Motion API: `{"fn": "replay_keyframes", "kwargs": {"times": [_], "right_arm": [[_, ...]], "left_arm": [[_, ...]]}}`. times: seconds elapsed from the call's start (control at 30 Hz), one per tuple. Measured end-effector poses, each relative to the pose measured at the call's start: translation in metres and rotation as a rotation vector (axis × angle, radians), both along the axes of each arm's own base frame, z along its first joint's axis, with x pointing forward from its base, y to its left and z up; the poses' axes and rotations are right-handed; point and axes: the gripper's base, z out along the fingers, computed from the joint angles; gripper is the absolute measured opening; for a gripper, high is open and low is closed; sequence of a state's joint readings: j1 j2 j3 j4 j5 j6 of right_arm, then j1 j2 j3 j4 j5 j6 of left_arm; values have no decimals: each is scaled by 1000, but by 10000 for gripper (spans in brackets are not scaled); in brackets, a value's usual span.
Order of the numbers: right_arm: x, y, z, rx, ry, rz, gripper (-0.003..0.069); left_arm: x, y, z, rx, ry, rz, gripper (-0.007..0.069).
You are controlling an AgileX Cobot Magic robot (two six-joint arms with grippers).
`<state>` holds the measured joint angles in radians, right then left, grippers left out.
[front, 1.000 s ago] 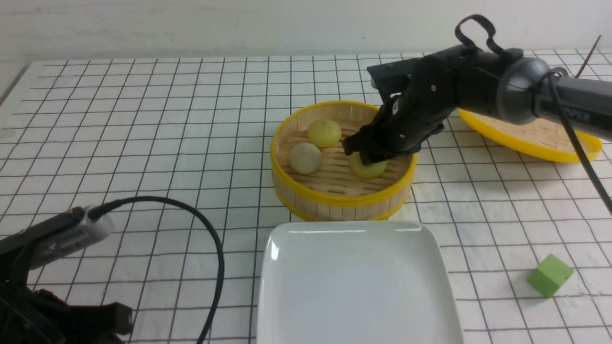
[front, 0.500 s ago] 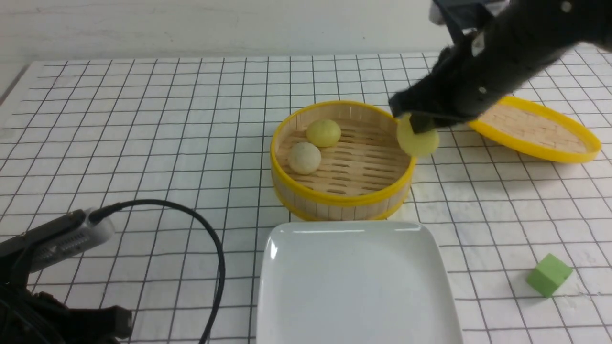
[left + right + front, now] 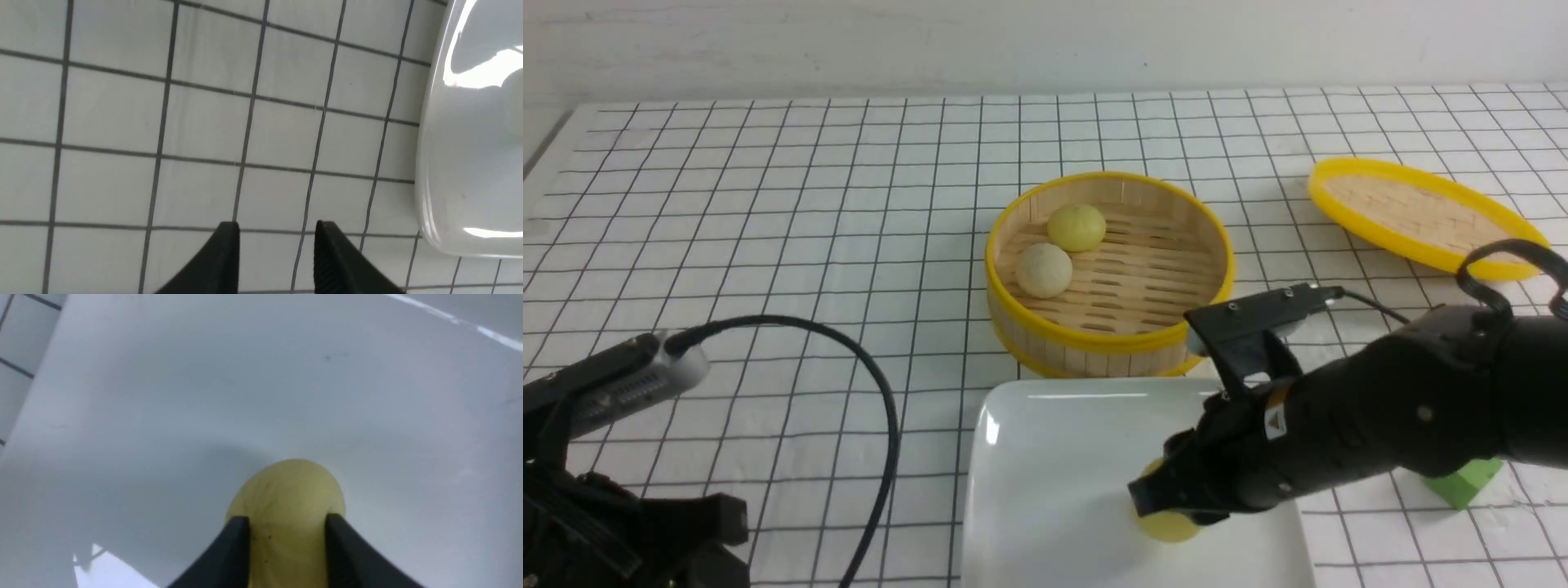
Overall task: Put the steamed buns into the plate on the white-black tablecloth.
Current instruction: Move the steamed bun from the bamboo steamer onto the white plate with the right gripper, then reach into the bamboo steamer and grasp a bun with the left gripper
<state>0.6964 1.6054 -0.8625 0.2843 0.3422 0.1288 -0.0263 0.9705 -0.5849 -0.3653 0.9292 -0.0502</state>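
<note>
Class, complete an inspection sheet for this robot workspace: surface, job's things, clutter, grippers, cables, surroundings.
Surface: white-black tablecloth, slightly wrinkled.
Job's things: near yellow bun on or just above the plate; far yellow bun and beige bun in the steamer basket.
Clutter: steamer lid far right; green cube partly behind the right arm.
Grippers: left gripper open, empty, over cloth beside the plate; right gripper flanks the near yellow bun, grip or release unclear.
Cables: black cable loops by the left arm; thin cable at the right arm.
Surroundings: plain white wall behind.
</note>
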Motion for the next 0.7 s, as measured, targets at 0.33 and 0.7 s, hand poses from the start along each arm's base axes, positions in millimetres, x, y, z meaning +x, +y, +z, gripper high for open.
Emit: {"fn": "replay_keyframes", "kwargs": {"times": [0.33,0.7], "right_arm": [[-3,-53,89,-25,-36,-33,506],[-93,-132,142,-181,-103,-40,-15]], "left_arm": [[12,-5,21,-75,-106,40,258],[66,-28,67,-62,-156,-140,2]]}}
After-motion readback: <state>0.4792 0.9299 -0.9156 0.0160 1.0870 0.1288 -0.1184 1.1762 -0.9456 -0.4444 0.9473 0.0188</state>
